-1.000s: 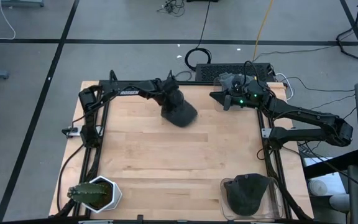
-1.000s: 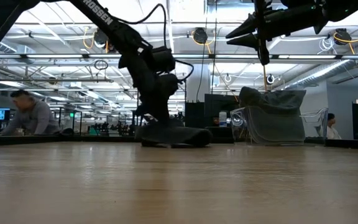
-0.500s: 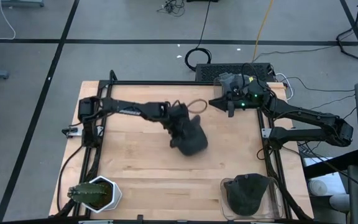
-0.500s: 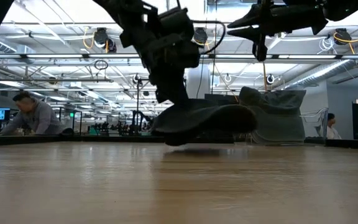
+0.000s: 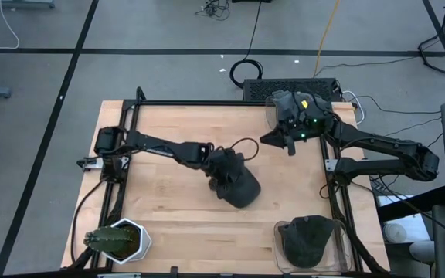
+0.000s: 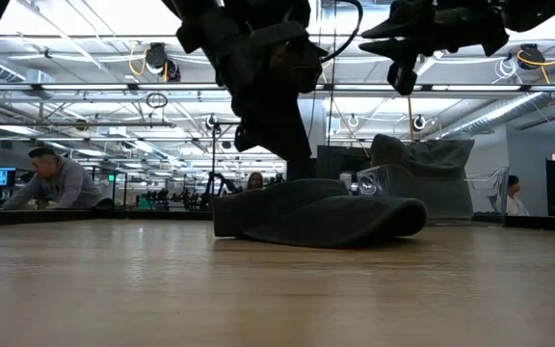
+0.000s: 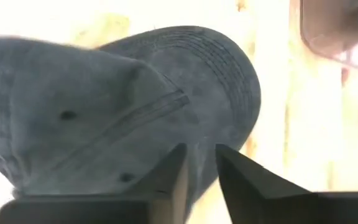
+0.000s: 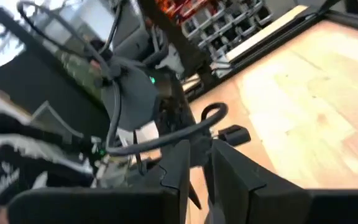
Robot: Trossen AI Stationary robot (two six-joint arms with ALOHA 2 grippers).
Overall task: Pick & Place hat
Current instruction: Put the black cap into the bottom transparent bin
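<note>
Dark hat lying on the wooden table, near its middle and a little toward the right side, brim flat against the wood in the low view. Left arm stretched long and low from its base at the table's left edge, elbow nearly straight, wrist angled down over the hat's crown. Left gripper just above the hat, fingers opening with grey fabric beneath them in the left wrist view. Hat filling most of that view, stitched brim pointing away from the fingers.

Right arm folded back along the table's right edge, forearm running toward the far right corner, wrist raised well above the table. Right gripper hanging in the air, apart from the hat, fingers narrow with only a slim gap, nothing held. Second dark hat sitting in a clear container at the near right corner. Potted cactus at the near left corner.
</note>
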